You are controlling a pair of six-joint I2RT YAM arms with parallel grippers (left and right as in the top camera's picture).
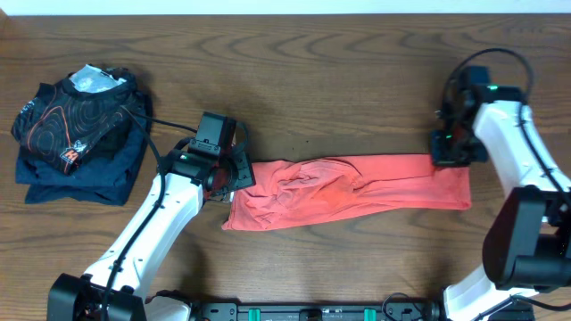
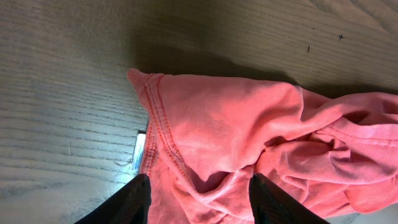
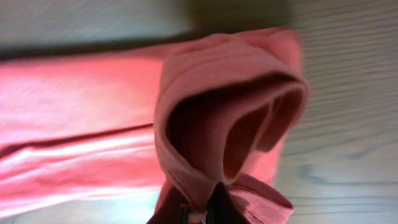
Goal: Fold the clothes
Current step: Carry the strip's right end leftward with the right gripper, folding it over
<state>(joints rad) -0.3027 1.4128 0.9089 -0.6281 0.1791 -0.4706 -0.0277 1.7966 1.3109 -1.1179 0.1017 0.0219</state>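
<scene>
The clothes, a coral-red T-shirt (image 1: 357, 183), lie bunched into a long band across the middle of the table. My left gripper (image 1: 228, 178) is at its left end. In the left wrist view the gripper (image 2: 199, 200) stands open, with the crumpled shirt (image 2: 249, 124) and its stitched hem between the dark fingers (image 2: 134, 202). My right gripper (image 1: 446, 153) is at the shirt's right end. The right wrist view shows it (image 3: 208, 208) shut on the shirt's edge, and the cloth (image 3: 205, 93) arches up from it in a looped fold. No print shows.
At the far left a black garment with orange contour lines (image 1: 76, 116) lies on a folded navy one (image 1: 80, 183). Bare wooden table (image 1: 339, 80) stretches behind the shirt. The arms' bases stand along the front edge.
</scene>
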